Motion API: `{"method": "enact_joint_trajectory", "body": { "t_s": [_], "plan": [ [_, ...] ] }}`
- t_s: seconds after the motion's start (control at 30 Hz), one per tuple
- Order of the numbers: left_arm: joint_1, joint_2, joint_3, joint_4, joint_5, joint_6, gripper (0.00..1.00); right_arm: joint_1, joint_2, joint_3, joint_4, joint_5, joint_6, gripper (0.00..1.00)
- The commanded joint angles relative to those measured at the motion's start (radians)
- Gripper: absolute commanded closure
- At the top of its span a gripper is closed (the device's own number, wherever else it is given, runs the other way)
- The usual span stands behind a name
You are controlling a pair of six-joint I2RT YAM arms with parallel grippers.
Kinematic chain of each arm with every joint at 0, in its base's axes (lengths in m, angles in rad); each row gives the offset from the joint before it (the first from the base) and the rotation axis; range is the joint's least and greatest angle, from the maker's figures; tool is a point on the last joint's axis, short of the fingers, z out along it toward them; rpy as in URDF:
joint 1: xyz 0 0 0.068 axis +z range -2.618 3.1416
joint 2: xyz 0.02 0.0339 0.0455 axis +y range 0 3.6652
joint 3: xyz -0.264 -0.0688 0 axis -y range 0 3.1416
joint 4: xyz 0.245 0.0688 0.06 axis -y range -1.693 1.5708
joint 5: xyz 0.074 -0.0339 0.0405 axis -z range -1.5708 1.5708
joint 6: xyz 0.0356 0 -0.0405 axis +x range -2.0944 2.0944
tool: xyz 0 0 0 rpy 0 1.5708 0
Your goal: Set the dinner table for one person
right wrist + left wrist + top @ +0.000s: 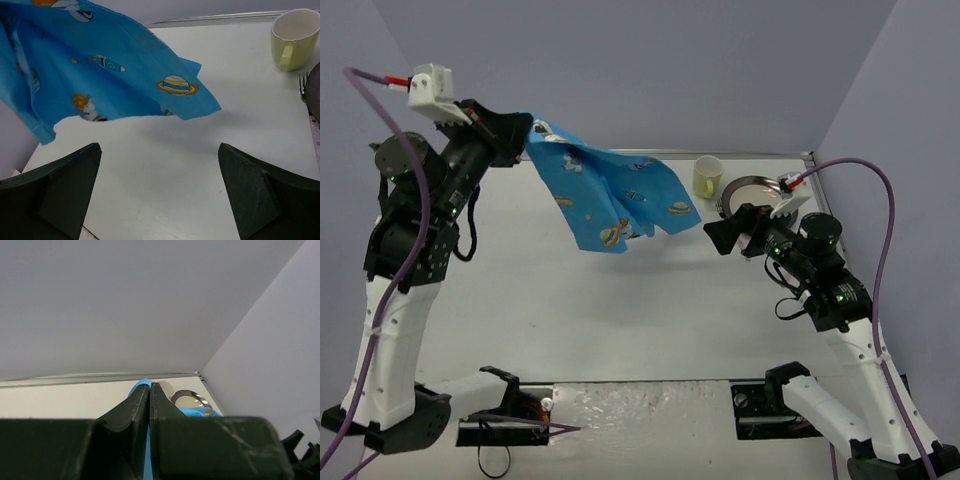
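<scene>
My left gripper (527,135) is raised at the back left and shut on one edge of the blue space-print placemat (610,195), which hangs in the air over the white dinner table (620,320). In the left wrist view the jaws (151,386) are pressed together with blue cloth (141,385) between them. My right gripper (715,237) is open and empty, high over the table just right of the cloth's hanging corner. In the right wrist view its fingers (159,150) are spread wide, with the placemat (100,65) hanging ahead of them.
A pale yellow mug (708,176) stands at the back right, with a dark metal plate (755,192) beside it. A fork (303,85) lies at the plate's edge. Lavender walls close the table at the back and sides.
</scene>
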Motion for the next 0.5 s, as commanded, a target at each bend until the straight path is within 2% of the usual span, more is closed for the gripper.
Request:
{"method": "enact_joint_trajectory", "body": {
  "t_s": [0.0, 0.1, 0.3, 0.47],
  "plan": [
    [0.003, -0.170, -0.229, 0.062, 0.047, -0.008, 1.00, 0.008, 0.014, 0.015, 0.045, 0.002, -0.021, 0.00],
    [0.003, -0.308, -0.511, 0.051, 0.031, -0.046, 1.00, 0.009, 0.039, -0.035, 0.047, -0.043, -0.027, 0.00],
    [0.003, -0.503, -0.918, 0.012, -0.035, -0.117, 1.00, 0.043, 0.144, -0.175, 0.119, -0.023, 0.025, 0.00],
    [0.003, -0.641, -1.095, -0.088, -0.036, -0.187, 1.00, 0.197, 0.303, -0.212, 0.180, 0.139, 0.052, 0.01]
  ]
}}
